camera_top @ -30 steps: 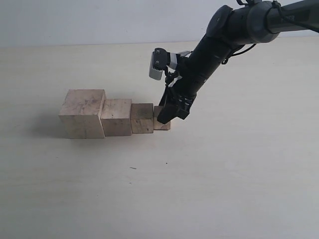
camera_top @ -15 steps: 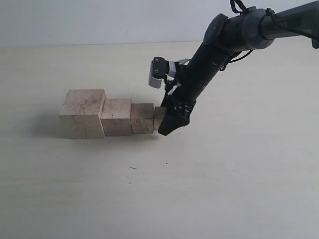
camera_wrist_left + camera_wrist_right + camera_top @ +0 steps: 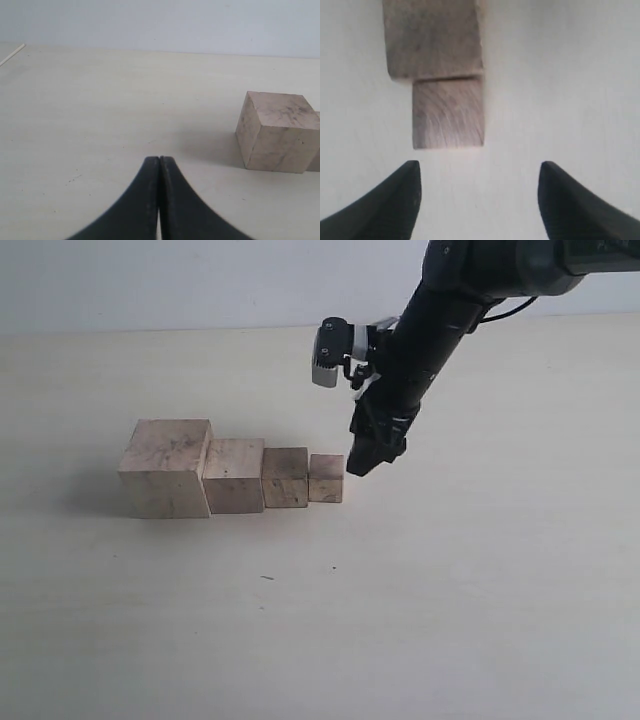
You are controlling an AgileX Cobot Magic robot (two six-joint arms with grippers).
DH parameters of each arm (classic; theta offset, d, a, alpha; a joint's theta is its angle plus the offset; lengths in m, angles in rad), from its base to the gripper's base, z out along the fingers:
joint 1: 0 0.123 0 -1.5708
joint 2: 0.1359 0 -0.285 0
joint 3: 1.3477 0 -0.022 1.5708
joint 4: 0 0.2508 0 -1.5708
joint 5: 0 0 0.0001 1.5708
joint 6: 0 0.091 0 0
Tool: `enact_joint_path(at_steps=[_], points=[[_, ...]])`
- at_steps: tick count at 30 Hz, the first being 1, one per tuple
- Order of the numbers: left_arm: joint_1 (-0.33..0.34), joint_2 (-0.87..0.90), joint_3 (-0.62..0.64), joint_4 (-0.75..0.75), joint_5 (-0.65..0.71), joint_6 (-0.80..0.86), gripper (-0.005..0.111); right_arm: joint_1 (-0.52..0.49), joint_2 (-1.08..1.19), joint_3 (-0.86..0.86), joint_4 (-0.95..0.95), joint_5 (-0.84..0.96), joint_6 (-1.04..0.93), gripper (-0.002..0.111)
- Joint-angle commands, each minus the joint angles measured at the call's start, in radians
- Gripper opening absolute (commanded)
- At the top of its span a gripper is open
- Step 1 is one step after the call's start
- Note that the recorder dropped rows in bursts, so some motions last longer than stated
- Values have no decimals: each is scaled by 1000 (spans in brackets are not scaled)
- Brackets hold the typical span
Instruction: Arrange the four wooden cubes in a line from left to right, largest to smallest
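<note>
On the table (image 3: 450, 590), at about nine o'clock from its middle in the exterior view, the four wooden cubes (image 3: 240, 476) are sitting in one touching row: the largest cube (image 3: 167, 468) at the nine o'clock end, then the second cube (image 3: 234, 476), the third cube (image 3: 285, 478), and the smallest cube (image 3: 326, 479) at the three o'clock end. The sizes are stepping down in the order the task is asking for, so the line-up is looking complete or very nearly so.

These blocks are looking like solid, unpainted wood: stiff, probably light, not fragile, with flat dry faces that should be giving the pads good friction. Any further nudge would best be taking a cube across two opposite side faces, squarely, since a corner grip would be twisting it and disturbing its neighbours.

The right gripper (image 3: 362, 462) is hanging just beside the smallest cube, at its three o'clock and a little above the table, apart from it. In the right wrist view its fingertips (image 3: 395, 195) are standing spread wider than the smallest cube (image 3: 448, 112), with only bare table between them; it is holding nothing.

The left gripper (image 3: 159, 172) is resting high over the table well apart from the row, its jaws pressed together and carrying nothing, with the largest cube (image 3: 277, 132) ahead of it.
</note>
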Motion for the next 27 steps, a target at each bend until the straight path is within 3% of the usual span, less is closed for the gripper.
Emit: enact_joint_path(at_steps=[1,8,13,16,27], points=[[-6,-6,1,-8,-14,1,0,2,-6,-1,-94,-17,75,55],[-6,-6,1,-8,-14,1,0,2,17,-1,-18,-22,75,49],[-6,-6,1,-8,-14,1,0,2,37,-1,-18,11,75,23],[-6,-6,1,-8,-14,1,0,2,54,-1,-15,9,75,13],[-6,-6,1,-8,-14,1,0,2,98,-1,76,-2,75,11]])
